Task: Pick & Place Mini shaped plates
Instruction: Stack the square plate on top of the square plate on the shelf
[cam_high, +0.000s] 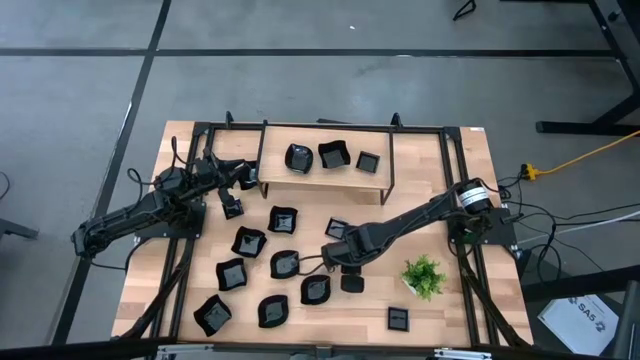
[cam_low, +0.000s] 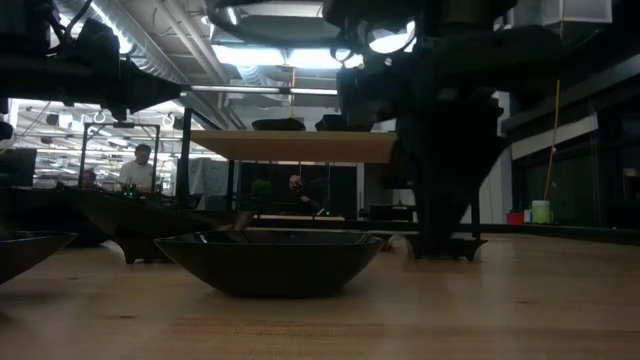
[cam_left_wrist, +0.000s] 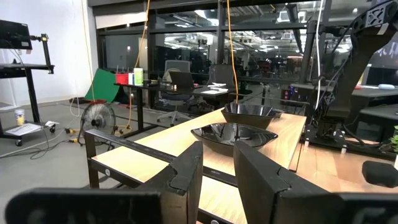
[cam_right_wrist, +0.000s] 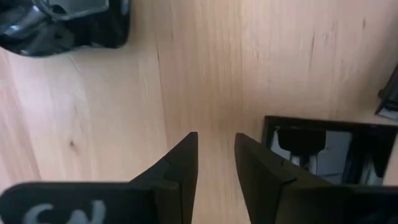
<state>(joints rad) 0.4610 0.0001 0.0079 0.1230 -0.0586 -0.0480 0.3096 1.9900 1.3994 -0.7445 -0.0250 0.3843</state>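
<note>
**Both grippers empty, plates on table and shelf**

Table (cam_high: 450, 310): light wood, dark frame around it. Raised shelf (cam_high: 320, 180) at the back carries three black plates (cam_high: 333, 156) in a row. About a dozen more plates (cam_high: 284, 264) lie scattered on the table in front of the shelf, each apart from its neighbours.

Right arm reaches in from the right edge; right gripper (cam_high: 331, 256) sits low over the table among the scattered plates, fingers (cam_right_wrist: 180, 168) slightly parted with bare wood between them, pinching nothing. A square plate (cam_right_wrist: 323, 152) lies just beside one finger.

Left gripper (cam_high: 232, 207) hangs near the shelf's left end, fingers (cam_left_wrist: 186, 174) a little apart, holding nothing.

Small green plant (cam_high: 424, 276) stands right of the plates.
</note>
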